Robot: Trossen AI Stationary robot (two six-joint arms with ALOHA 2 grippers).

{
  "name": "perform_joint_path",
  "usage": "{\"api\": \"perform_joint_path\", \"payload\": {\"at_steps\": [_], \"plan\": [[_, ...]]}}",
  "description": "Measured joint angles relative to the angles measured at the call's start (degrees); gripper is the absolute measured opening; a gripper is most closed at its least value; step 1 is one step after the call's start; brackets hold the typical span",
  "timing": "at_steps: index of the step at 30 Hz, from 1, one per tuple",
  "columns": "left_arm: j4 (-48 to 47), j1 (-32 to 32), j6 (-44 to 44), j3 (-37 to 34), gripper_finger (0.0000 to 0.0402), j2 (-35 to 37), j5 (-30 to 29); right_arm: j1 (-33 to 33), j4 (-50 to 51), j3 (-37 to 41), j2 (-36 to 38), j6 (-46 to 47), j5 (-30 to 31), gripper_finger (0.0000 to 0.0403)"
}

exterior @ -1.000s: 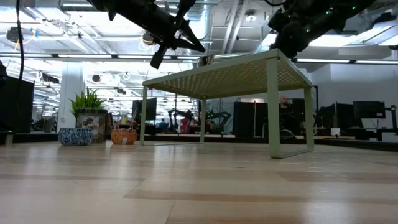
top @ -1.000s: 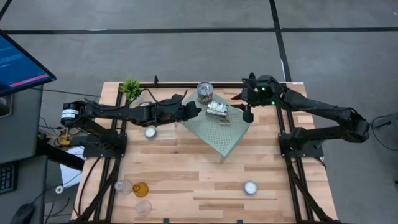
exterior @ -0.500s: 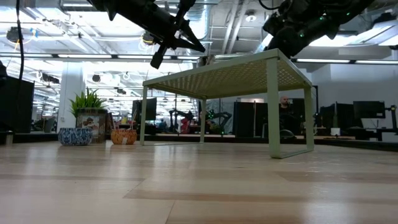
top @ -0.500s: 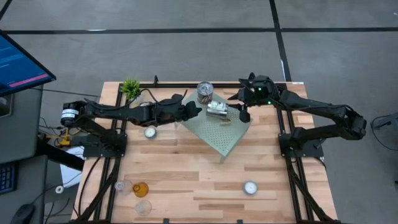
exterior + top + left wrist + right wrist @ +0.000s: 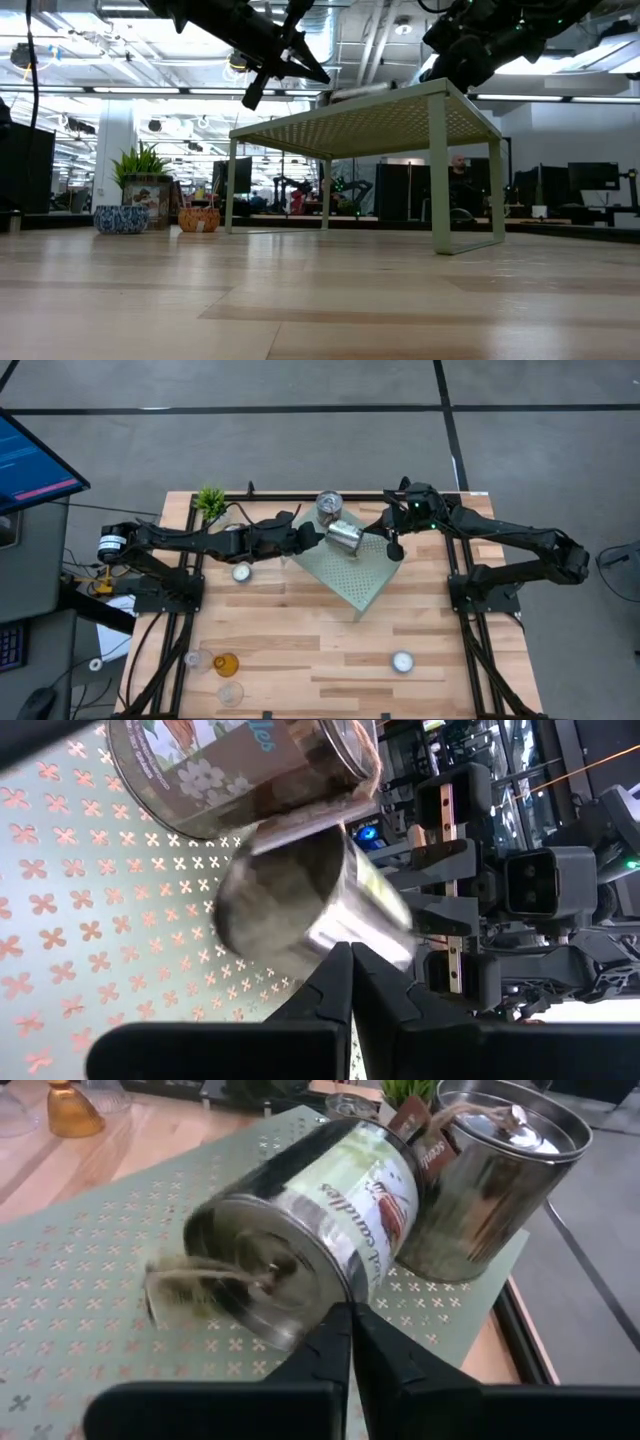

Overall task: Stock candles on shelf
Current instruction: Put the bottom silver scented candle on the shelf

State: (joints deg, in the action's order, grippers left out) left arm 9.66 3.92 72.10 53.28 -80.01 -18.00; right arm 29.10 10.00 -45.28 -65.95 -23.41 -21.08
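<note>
Turned since a second ago: the tin between the two grippers still lies on its side on the shelf.

From the high view, the lying tin (image 5: 345, 537) rests on the shelf (image 5: 362, 578) just beside the upright tin (image 5: 329, 506), its long axis running roughly from one arm toward the other; the left gripper (image 5: 313, 537) is near one end and the right gripper (image 5: 390, 540) near the other, about equally close. The low view shows the shelf with both arms above it. In the left wrist view, that arm's fingers (image 5: 345, 982) are pressed together, empty, pointing at the lying tin's bottom end. In the right wrist view, its own fingers (image 5: 345, 1342) are likewise closed and empty, facing the tin's twine-tied end (image 5: 262, 1262).
</note>
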Motion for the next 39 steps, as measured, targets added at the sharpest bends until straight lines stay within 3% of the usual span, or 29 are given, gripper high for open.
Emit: {"api": "perform_joint_path", "payload": {"at_steps": [9, 14, 22, 30, 39], "plan": [[0.3, 0.0, 0.0, 0.0, 0.0004, 0.0, 0.0, -1.1, 2.6, -0.5, 0.3, 2.4, 0.3, 0.0000], [-0.4, -0.2, 0.1, 0.0, 0.0003, -0.7, -0.9, -1.8, 3.7, -1.1, 0.8, 4.6, 6.4, 0.0000], [-0.5, -2.2, 3.1, 0.0, 0.0002, -5.0, -3.1, -3.1, 3.7, -1.1, -0.5, 8.3, 6.7, 0.0000], [-0.6, -1.6, 3.5, 0.0, 0.0002, -5.2, -4.7, -3.8, 3.3, -1.1, -3.9, 10.0, 7.9, 0.0000], [0.5, -1.2, 3.6, 0.0, 0.0002, -5.2, -4.2, -5.2, 3.1, -2.6, -2.2, 10.8, 7.4, 0.0000]]}}
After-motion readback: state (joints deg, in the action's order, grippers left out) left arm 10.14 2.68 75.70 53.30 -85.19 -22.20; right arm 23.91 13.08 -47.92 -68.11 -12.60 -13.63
